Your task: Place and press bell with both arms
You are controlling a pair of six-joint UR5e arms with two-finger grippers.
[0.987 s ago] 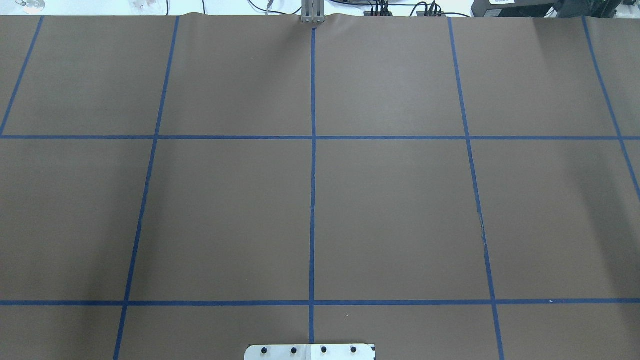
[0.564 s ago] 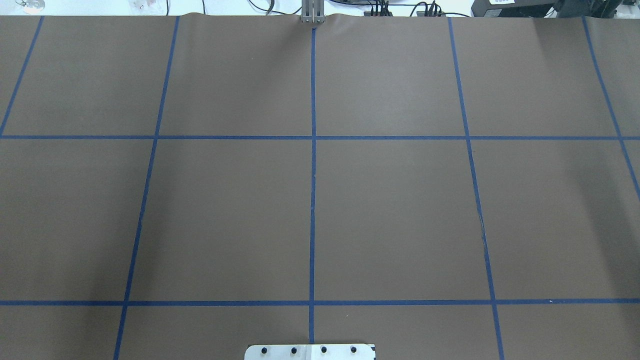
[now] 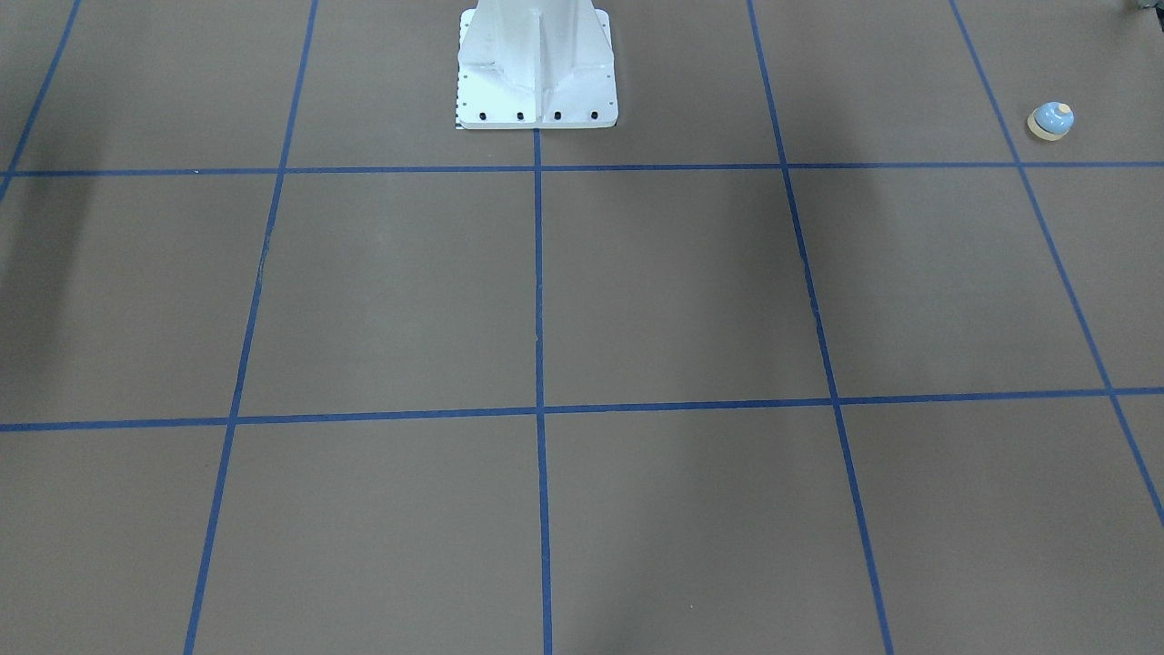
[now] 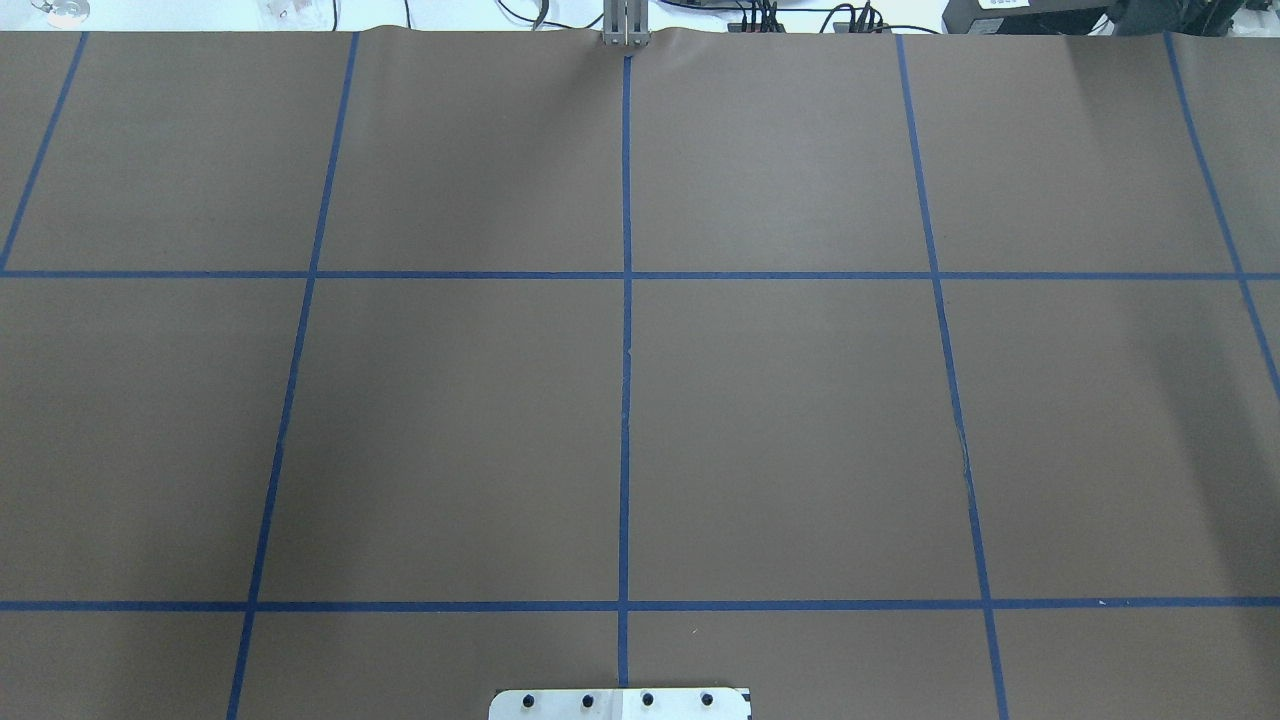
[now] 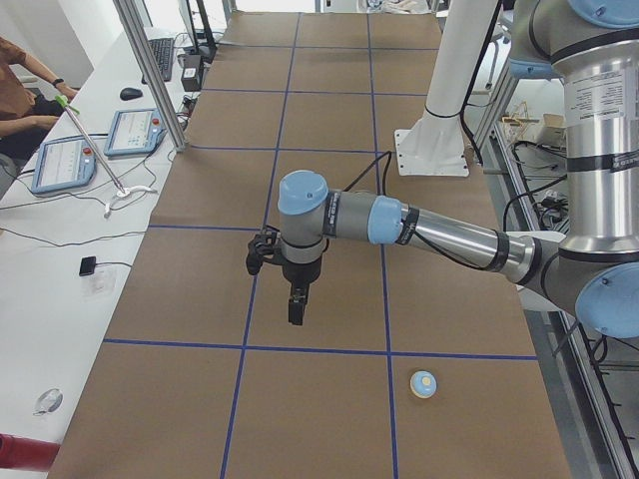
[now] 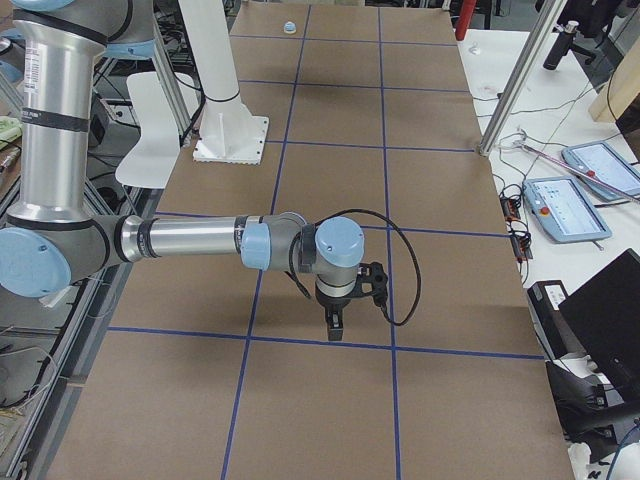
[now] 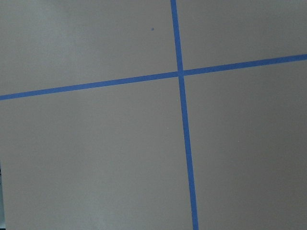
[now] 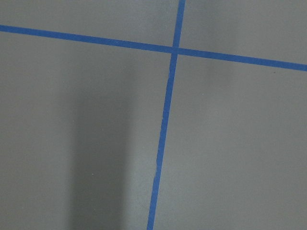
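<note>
The light-blue bell (image 3: 1050, 119) with a cream button and rim stands upright on the brown table near the robot's left end. It also shows in the exterior left view (image 5: 424, 383) and, far off, in the exterior right view (image 6: 288, 27). My left gripper (image 5: 297, 309) hangs fingers-down above the table, apart from the bell, up the table from it. My right gripper (image 6: 335, 325) hangs fingers-down over a blue tape line, far from the bell. I cannot tell whether either is open or shut. Both wrist views show only table and tape.
The white pedestal (image 3: 536, 64) is bolted at the robot's edge of the table. Blue tape lines (image 4: 626, 400) divide the brown cover into squares. Metal posts (image 5: 150, 70) and tablets (image 6: 560, 205) stand along the operators' side. A person (image 5: 25, 90) sits there.
</note>
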